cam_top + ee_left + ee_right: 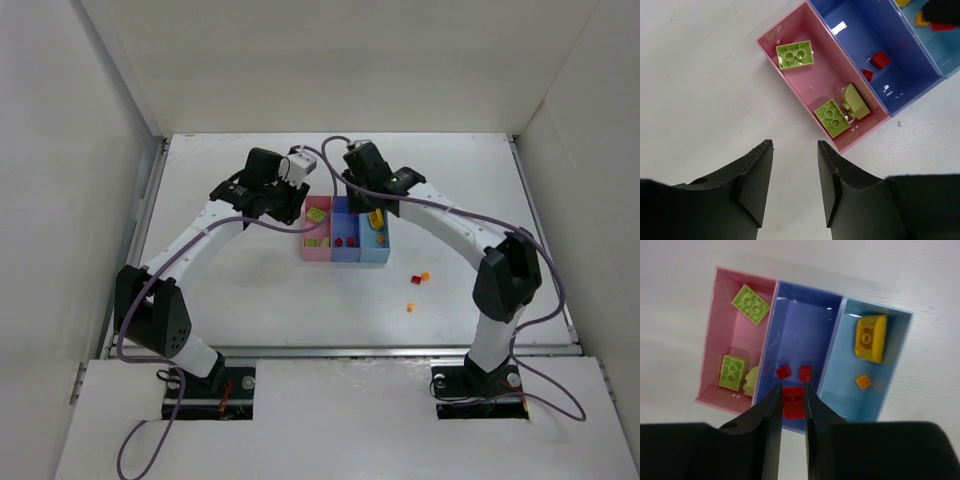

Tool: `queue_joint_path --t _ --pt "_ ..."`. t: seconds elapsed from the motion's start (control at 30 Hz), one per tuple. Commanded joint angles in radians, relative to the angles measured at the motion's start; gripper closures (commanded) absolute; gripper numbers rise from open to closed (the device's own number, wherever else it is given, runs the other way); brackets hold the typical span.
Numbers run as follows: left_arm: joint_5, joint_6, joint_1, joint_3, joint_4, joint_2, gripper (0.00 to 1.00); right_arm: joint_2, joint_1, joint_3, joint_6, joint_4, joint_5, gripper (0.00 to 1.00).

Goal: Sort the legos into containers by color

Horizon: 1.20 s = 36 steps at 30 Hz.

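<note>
The pink bin (317, 232), blue-violet bin (345, 232) and light blue bin (373, 238) stand joined in a row at mid-table. My right gripper (792, 388) is shut on a red lego (794, 401) above the near end of the blue-violet bin (800, 325), which holds two small red legos (783, 372). The pink bin (720, 330) holds three yellow-green legos (751, 304). The light blue bin (890, 365) holds a yellow lego (870, 338) and an orange one (863, 382). My left gripper (795, 145) is open and empty over bare table beside the pink bin (820, 85).
Loose on the table right of the bins lie a red lego (416, 279), an orange one (425, 275) and another orange one (410, 307). White walls enclose the table on the left, back and right. Both arms arch over the table's middle.
</note>
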<state>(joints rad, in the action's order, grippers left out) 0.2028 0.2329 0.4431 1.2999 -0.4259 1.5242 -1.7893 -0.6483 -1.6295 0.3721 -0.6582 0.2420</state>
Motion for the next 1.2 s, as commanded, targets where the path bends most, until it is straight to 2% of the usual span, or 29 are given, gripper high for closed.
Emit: queue_joint_path --t 0.0,0.03,0.1,0.27,0.3,0.33,0.43,0.6,0.67,0.77,0.87,0.97,1.13,1.17 --pt "-0.02 -0.014 -0.004 -0.004 0.007 -0.055 0.62 -0.077 0.015 -0.044 -0.022 0.009 -0.072 1.0" --pt "-0.02 -0.014 -0.004 -0.013 0.007 -0.064 0.62 -0.088 0.015 -0.044 -0.022 0.009 -0.085 1.0" --pt "-0.02 -0.014 -0.004 -0.013 0.007 -0.064 0.62 -0.11 0.015 -0.053 -0.035 0.019 -0.108 0.92" --pt "-0.02 -0.014 -0.004 -0.013 0.007 -0.064 0.61 -0.124 0.015 -0.053 -0.058 0.04 -0.177 0.57" --pt "-0.02 -0.014 -0.004 -0.013 0.007 -0.064 0.61 -0.134 0.015 -0.062 -0.067 0.04 -0.193 0.44" --pt "-0.02 -0.014 -0.004 -0.013 0.007 -0.064 0.61 -0.134 0.015 -0.063 -0.067 0.04 -0.202 0.39" --pt "-0.02 -0.014 -0.004 -0.013 0.007 -0.064 0.61 -0.134 0.015 -0.087 -0.067 0.022 -0.193 0.31" --pt "-0.02 -0.014 -0.004 -0.013 0.007 -0.064 0.61 -0.101 0.024 -0.087 -0.058 -0.001 -0.181 0.31" --pt "-0.02 -0.014 -0.004 -0.013 0.007 -0.064 0.61 -0.047 0.067 -0.076 -0.009 -0.012 -0.156 0.31" --pt "-0.02 -0.014 -0.004 -0.013 0.007 -0.064 0.61 0.083 0.133 0.025 0.069 -0.023 -0.147 0.31" --pt "-0.02 -0.014 -0.004 -0.022 0.016 -0.064 0.61 0.21 0.252 0.179 0.106 -0.043 -0.158 0.31" --pt "-0.02 -0.014 -0.013 -0.031 0.025 -0.064 0.61 0.274 0.337 0.339 0.106 -0.106 -0.132 0.36" --pt "-0.002 -0.014 -0.014 -0.04 0.036 -0.064 0.61 0.333 0.372 0.512 0.158 -0.169 -0.098 0.55" --pt "-0.002 -0.014 -0.014 -0.04 0.036 -0.064 0.61 0.343 0.389 0.558 0.175 -0.169 -0.098 0.55"
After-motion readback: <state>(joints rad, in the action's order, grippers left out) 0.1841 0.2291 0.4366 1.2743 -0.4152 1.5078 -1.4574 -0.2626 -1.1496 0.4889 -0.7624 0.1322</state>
